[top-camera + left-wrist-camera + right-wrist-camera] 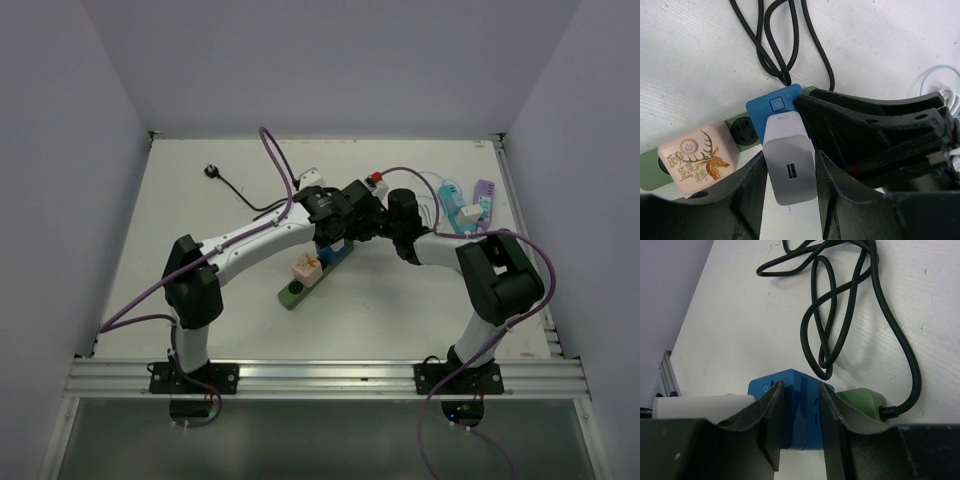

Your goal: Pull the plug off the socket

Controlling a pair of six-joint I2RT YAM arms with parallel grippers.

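Note:
A white USB charger plug (790, 170) sticks out of a blue cube socket (772, 106) that sits on a green power strip (742, 132). My left gripper (790, 159) is shut on the plug, one finger against each side. My right gripper (801, 389) is shut on the blue cube socket (800, 425), with the green strip (860, 400) just beyond it and the plug (700, 405) showing at the left. In the top view both grippers (330, 232) (352, 232) meet over the strip (298, 291) in the middle of the table.
A pink cube adapter with a deer drawing (692, 162) sits on the same strip, left of the plug. The strip's black cord (840, 315) loops behind the socket. Teal (460, 210) and purple (484, 194) strips lie at the back right, with a black plug (212, 172) at the back left.

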